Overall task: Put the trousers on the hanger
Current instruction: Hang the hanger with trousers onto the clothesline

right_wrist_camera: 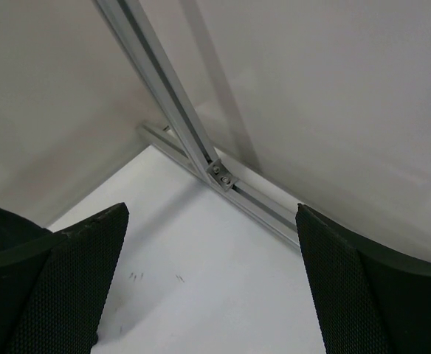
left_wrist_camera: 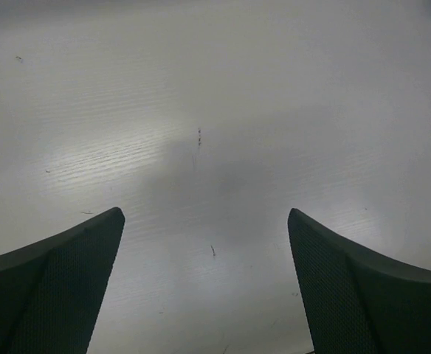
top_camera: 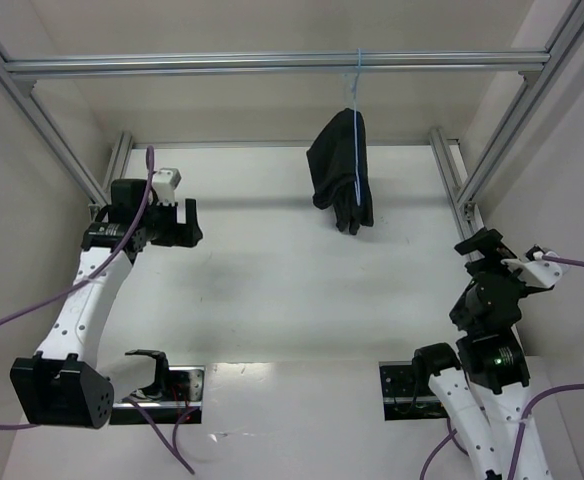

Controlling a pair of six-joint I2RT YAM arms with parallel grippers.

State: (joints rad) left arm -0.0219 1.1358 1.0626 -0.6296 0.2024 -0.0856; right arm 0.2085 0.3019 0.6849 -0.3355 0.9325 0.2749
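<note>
Left pincer (top_camera: 184, 222), nine o'clock: jaws wide apart, empty, over bare bench (top_camera: 272, 290). Trousers (top_camera: 340, 172), twelve o'clock: draped over the hanger (top_camera: 358, 120), which hooks on the frame bar (top_camera: 222, 64). Right pincer (top_camera: 480, 248), four o'clock: jaws wide apart, empty. Judgement: hanging appears complete; hold both arms well clear of the cloth.

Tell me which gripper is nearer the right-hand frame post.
Right. The right gripper is close beside the frame post, facing its foot; the left gripper is far across the table on the other side.
</note>
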